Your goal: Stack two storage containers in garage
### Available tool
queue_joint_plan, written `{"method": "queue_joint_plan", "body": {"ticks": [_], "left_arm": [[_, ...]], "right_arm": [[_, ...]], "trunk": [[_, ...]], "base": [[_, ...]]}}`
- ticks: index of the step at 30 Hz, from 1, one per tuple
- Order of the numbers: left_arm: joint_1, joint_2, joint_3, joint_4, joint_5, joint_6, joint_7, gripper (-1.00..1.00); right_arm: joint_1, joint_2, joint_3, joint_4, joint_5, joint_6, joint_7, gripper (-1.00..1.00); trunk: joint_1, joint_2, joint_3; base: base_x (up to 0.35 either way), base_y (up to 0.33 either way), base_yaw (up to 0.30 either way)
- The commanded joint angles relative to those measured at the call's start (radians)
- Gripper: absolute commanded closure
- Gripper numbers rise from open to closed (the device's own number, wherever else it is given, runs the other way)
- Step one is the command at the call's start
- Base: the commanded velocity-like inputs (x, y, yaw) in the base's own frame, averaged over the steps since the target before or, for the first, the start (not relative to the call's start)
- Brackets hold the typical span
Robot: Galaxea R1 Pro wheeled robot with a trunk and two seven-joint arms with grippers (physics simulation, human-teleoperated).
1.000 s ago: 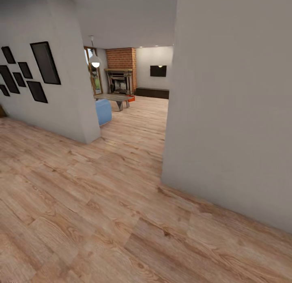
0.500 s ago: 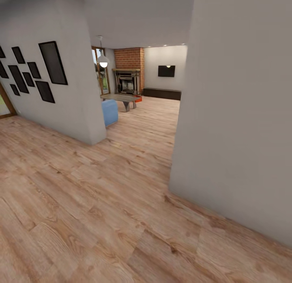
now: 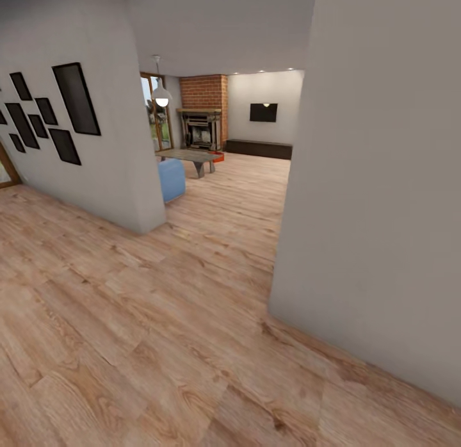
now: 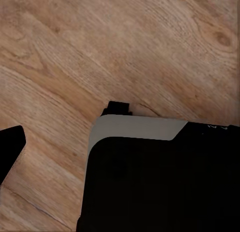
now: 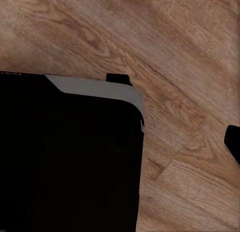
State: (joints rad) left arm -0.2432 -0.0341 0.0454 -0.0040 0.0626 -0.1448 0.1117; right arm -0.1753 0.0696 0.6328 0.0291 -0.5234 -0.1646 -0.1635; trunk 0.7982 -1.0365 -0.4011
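Observation:
Through the opening ahead lies the living room [image 3: 240,171], with its brick fireplace [image 3: 203,107] and black wall TV [image 3: 264,112]. A small orange-red shape, one storage container [image 3: 218,157], sits on the wood floor beside the low table [image 3: 189,155]; most of it is hidden by the table. In the left wrist view a dark fingertip [image 4: 10,148] shows at the frame edge above the plank floor. In the right wrist view a dark fingertip [image 5: 233,143] shows the same way. Nothing is seen in either gripper.
A grey wall corner [image 3: 384,178] stands close on the right and another wall [image 3: 109,152] with black picture frames [image 3: 75,98] on the left. The passage between them leads past a blue sofa end [image 3: 171,178]. The robot's black base [image 4: 150,182] shows in both wrist views.
The whole head view has shifted: the camera turned and came a little nearer, so the opening and walls sit further right. Nothing in the rooms moved.

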Motion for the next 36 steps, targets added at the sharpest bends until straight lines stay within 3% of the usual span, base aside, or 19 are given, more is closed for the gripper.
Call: {"method": "queue_joint_plan", "body": {"ticks": [1,26,36], "left_arm": [[-0.001,0.0,0.004,0.001,0.006,-0.004,0.0,-1.0],[-0.001,-0.001,0.004,0.001,0.006,-0.004,0.0,-1.0],[-0.001,-0.001,0.004,0.0,0.006,-0.004,0.001,-1.0]], "right_arm": [[-0.001,0.001,0.008,0.003,-0.009,-0.005,-0.001,-1.0],[-0.001,0.001,0.008,0.003,-0.01,-0.005,-0.001,-1.0],[-0.001,0.001,0.008,0.003,-0.01,-0.006,-0.001,-1.0]], "trunk": [[0.001,-0.001,-0.001],[0.001,-0.001,-0.001],[0.001,-0.001,-0.001]], "base": [[0.323,0.0,0.0],[0.323,0.0,0.001],[0.323,0.0,0.221]]}}
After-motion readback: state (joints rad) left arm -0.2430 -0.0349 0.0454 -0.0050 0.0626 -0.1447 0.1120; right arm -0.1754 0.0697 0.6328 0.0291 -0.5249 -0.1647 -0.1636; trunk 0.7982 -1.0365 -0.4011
